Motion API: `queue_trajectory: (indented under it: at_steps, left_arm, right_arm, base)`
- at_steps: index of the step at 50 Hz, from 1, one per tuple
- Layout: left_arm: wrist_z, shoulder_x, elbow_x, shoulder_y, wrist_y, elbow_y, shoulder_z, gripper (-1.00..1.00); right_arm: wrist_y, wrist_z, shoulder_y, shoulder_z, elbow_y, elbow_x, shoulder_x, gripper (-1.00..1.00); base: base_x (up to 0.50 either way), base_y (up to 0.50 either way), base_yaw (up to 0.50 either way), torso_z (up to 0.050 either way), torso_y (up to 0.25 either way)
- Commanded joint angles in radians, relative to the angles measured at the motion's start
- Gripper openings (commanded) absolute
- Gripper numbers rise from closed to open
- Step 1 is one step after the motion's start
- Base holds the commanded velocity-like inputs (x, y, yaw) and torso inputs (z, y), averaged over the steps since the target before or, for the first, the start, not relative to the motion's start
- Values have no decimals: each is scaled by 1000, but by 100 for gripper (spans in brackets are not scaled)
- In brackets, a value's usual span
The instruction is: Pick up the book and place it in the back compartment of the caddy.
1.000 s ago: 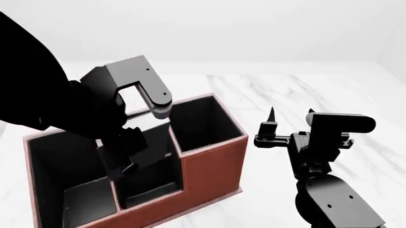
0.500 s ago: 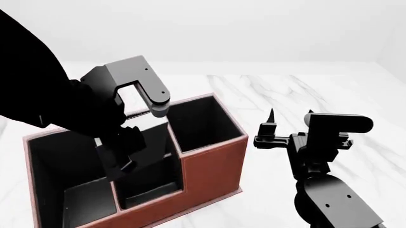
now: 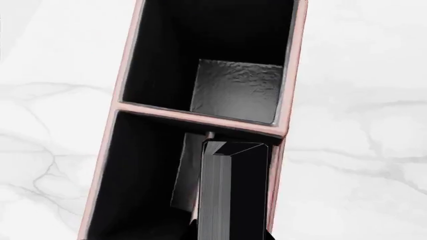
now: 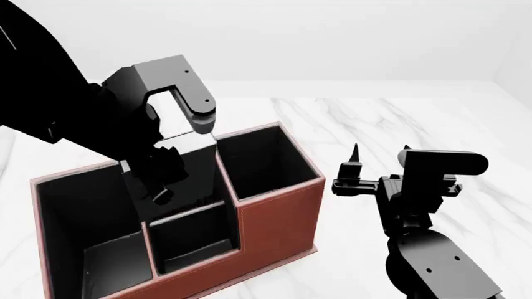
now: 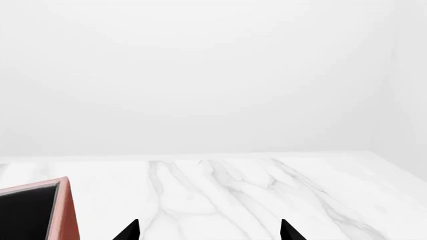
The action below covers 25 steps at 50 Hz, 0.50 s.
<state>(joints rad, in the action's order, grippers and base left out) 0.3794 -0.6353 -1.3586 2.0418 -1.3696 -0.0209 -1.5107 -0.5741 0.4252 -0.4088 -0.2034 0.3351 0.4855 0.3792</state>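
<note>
The reddish-brown caddy (image 4: 278, 218) stands on the white marble table, with its taller square section at the right end. My left gripper (image 4: 156, 185) hangs over the long back compartment, shut on the black book (image 4: 191, 157), which it holds upright. In the left wrist view the book (image 3: 233, 190) shows grey page edges and reaches down inside the caddy (image 3: 200, 117), close to one side wall and just short of the divider. My right gripper (image 4: 380, 152) is open and holds nothing, off to the right of the caddy; its fingertips (image 5: 133, 231) frame bare marble.
Two small black-lined compartments sit at the caddy's near side. The caddy's corner (image 5: 63, 210) shows at the edge of the right wrist view. The marble table (image 4: 399, 118) runs back to a plain white wall.
My left gripper, with the book, has risen. The right arm has stayed put.
</note>
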Motion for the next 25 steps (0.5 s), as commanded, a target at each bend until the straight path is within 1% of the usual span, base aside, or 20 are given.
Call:
queue_trajectory:
  at_steps: [1,5,12,17,25]
  left_arm:
    - [166,25,155,40,84,-38,-70,-100]
    - [218,35,160,38,116,-60,-68,-100]
    - [271,53,164,37,134,-110,-68,-100]
    - [292,56,127,31,131,-161,-41,-100]
    - [308,57,115,33,112,-194,-42,-100]
  right_arm:
    - [5,-1,0,0,-4,3,2,100]
    - [7,0,0,1,-8,3,3,100]
    - [8,1,1,2,-6,5,5,100]
    - [5,5,0,4,-1,6,9,100]
    - [1,11,0,3,9,6,13,100]
  base:
    - [0,0,0,0,0]
    - [0,0,0,0,0]
    - [0,0,0,0,1]
    - [0,0,0,2,2]
    - [0,0,0,0,1]
